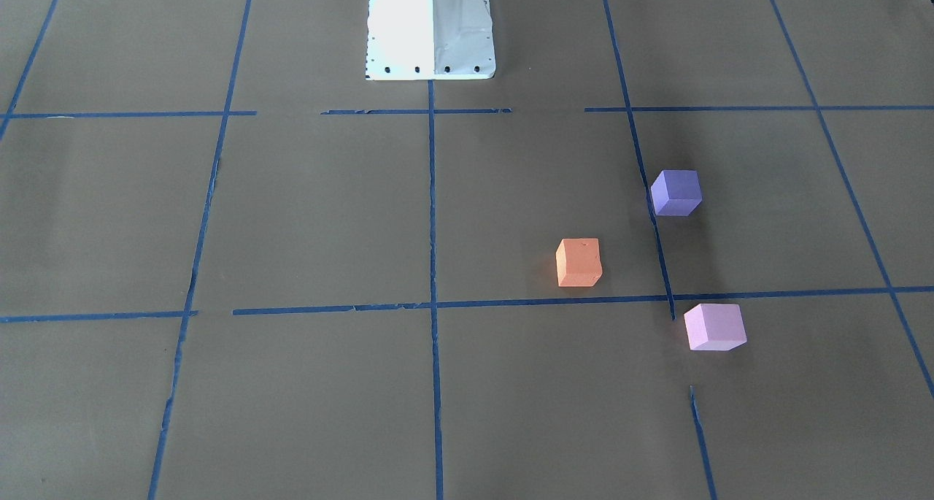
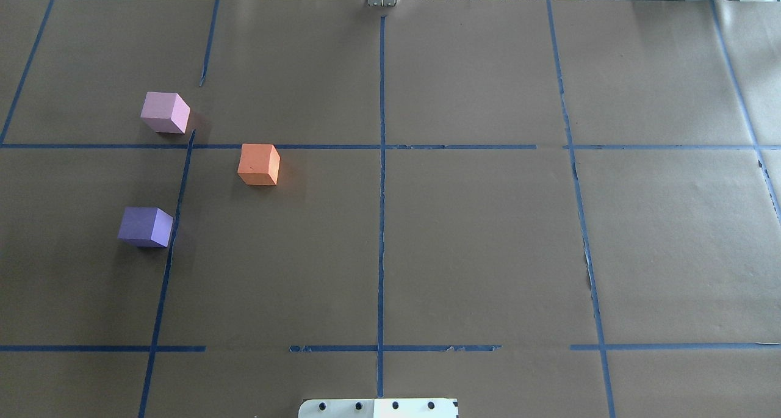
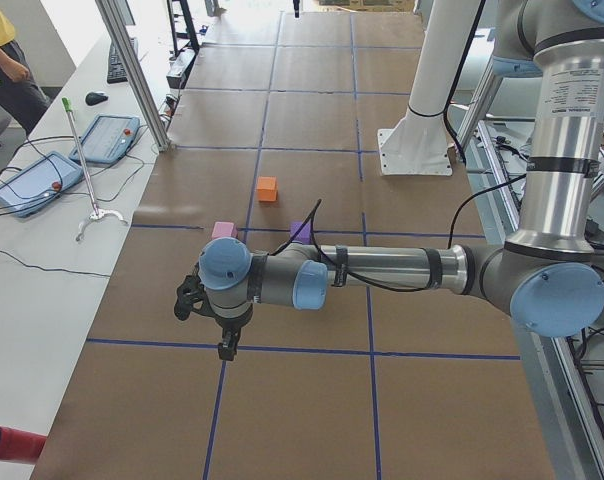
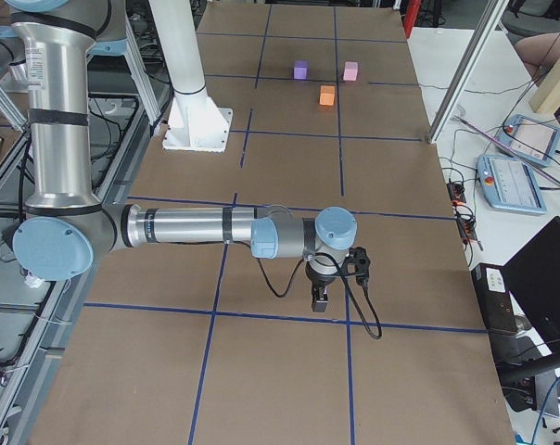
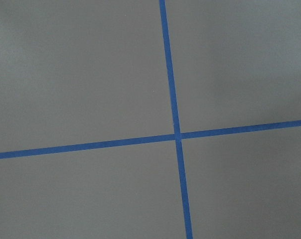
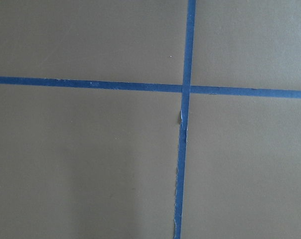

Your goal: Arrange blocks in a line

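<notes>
While the front-facing view shows the orange block [image 1: 579, 263], violet-blue block [image 1: 676, 193] and pale pink block [image 1: 714, 327] standing apart on brown paper [image 1: 292, 215], overhead they lie in the robot's left half. From the left end, the left gripper [image 3: 225, 348] hangs apart from them, its jaws unreadable. From the right end, the right gripper [image 4: 321, 298] hangs far from them, equally unreadable.

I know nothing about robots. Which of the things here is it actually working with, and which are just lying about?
For the job:
- orange block
- violet-blue block
- pale pink block

Just lying about, on the side bench:
- control tablet
- second control tablet
- computer mouse
</notes>
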Robot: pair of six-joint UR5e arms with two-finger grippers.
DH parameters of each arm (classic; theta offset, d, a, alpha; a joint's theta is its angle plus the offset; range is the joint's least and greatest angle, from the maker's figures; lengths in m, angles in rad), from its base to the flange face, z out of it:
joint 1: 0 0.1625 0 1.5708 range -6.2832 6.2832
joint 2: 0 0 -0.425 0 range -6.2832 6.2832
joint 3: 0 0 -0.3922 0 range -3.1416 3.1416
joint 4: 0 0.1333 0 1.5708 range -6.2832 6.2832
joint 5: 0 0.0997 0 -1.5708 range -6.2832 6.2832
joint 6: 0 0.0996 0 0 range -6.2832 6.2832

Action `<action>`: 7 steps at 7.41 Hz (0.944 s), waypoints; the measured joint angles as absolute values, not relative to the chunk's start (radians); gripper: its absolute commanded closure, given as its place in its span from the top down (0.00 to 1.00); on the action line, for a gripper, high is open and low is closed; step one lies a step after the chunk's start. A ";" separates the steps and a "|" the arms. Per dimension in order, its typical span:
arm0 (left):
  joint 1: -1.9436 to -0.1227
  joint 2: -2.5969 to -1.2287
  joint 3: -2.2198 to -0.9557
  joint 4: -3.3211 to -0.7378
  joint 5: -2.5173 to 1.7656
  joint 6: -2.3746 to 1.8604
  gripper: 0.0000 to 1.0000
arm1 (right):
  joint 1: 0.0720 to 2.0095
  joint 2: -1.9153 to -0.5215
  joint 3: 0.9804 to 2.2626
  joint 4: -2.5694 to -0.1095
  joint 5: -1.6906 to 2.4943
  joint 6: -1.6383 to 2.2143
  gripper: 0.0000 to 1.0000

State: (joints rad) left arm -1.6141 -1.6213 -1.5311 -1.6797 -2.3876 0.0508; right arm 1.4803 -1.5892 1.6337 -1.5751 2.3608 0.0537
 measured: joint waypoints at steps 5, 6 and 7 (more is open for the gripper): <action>-1.572 -1.612 -1.568 -1.687 -2.386 -0.016 1.00 | 1.480 -1.589 1.634 -1.574 2.361 0.054 1.00; -1.525 -1.615 -1.580 -1.686 -2.383 -0.032 1.00 | 1.480 -1.589 1.634 -1.574 2.361 0.054 1.00; -1.463 -1.636 -1.596 -1.687 -2.381 -0.060 1.00 | 1.480 -1.589 1.634 -1.574 2.361 0.054 1.00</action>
